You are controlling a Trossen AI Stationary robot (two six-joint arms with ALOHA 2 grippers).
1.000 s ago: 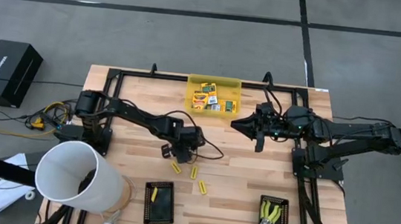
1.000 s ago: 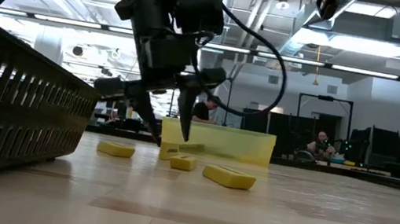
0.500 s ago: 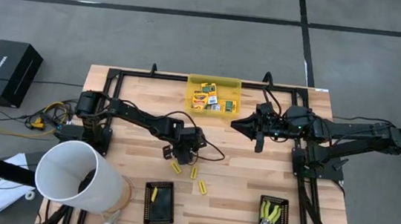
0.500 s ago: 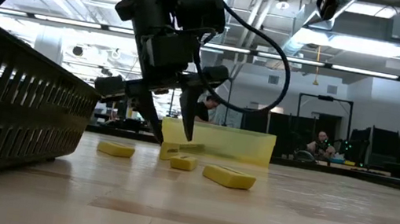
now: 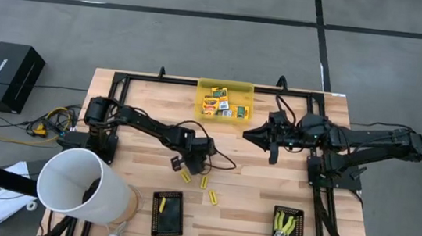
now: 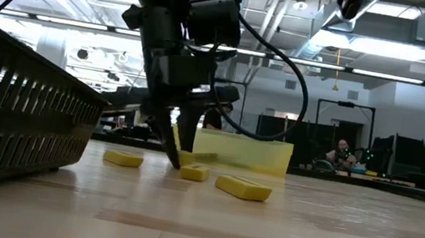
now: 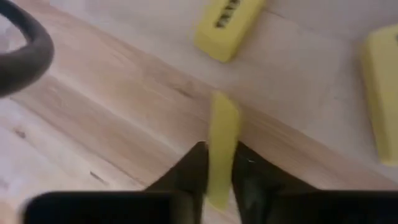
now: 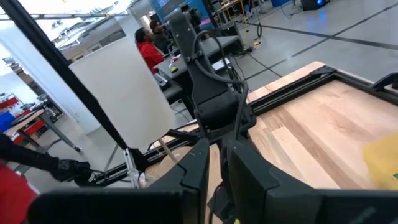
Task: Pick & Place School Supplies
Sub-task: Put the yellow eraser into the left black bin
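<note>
I have the left gripper (image 7: 219,180) down at the table (image 5: 266,187), its fingers pinching a yellow stick (image 7: 221,146) that lies among the other loose sticks near the middle. I judge this the pick step; next I need a clean lift and a carry to the black tray (image 5: 167,213). My right gripper (image 5: 247,130) waits by the yellow bin (image 5: 224,100), fingers pressed nearly together on nothing.

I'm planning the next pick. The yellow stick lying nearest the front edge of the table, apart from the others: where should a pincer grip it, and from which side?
Grip that stick at its middle, across the narrow width, coming straight down from above. It lies flat on the table with bare wood along both long sides.
</note>
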